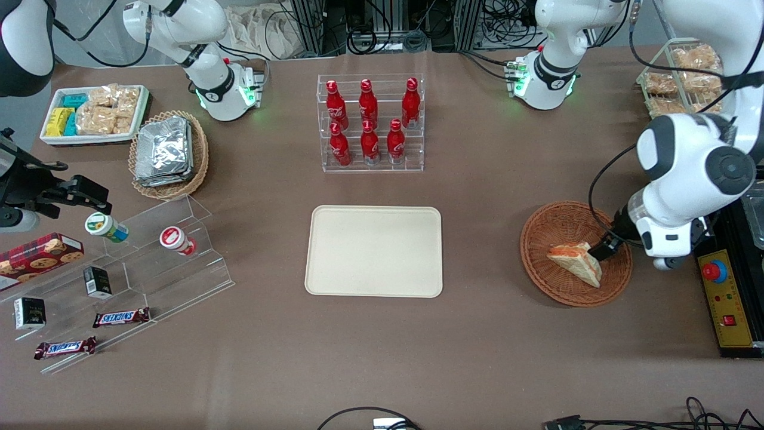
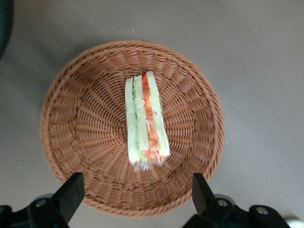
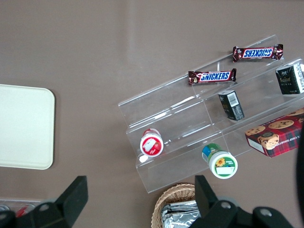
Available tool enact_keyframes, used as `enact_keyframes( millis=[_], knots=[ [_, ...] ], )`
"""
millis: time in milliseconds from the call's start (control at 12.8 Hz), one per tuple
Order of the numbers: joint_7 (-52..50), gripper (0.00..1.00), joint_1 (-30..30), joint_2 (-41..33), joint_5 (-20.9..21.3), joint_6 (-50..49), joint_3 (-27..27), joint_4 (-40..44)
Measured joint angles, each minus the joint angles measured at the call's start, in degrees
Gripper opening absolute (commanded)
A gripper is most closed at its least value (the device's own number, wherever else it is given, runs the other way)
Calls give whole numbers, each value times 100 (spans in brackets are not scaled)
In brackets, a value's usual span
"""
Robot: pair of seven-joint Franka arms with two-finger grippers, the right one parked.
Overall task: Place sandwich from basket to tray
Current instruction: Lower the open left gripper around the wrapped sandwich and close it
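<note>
The sandwich [image 1: 576,261], a clear-wrapped wedge of white bread with orange-red and green layers, lies in the reddish-brown wicker basket [image 1: 561,227] toward the working arm's end of the table. In the left wrist view the sandwich [image 2: 146,118] lies in the middle of the basket [image 2: 85,118]. My left gripper [image 1: 600,249] hangs high above the basket and the sandwich, open and empty; its fingers [image 2: 71,192] stand wide apart, clear of the sandwich. The cream-beige tray [image 1: 374,251] lies flat at the table's middle with nothing on it.
A clear rack of red bottles [image 1: 370,122] stands farther from the front camera than the tray. A tan basket of foil packets [image 1: 169,152], a white snack bin [image 1: 95,113] and an acrylic stand with snacks [image 1: 137,263] lie toward the parked arm's end. A control box [image 1: 728,304] sits beside the basket.
</note>
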Motion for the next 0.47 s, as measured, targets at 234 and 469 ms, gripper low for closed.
enact_keyframes(
  millis=[234, 469],
  knots=[
    [-261, 100, 1, 401, 0, 332, 0, -16],
    [-478, 100, 3, 729, -2, 426, 0, -15]
  ],
)
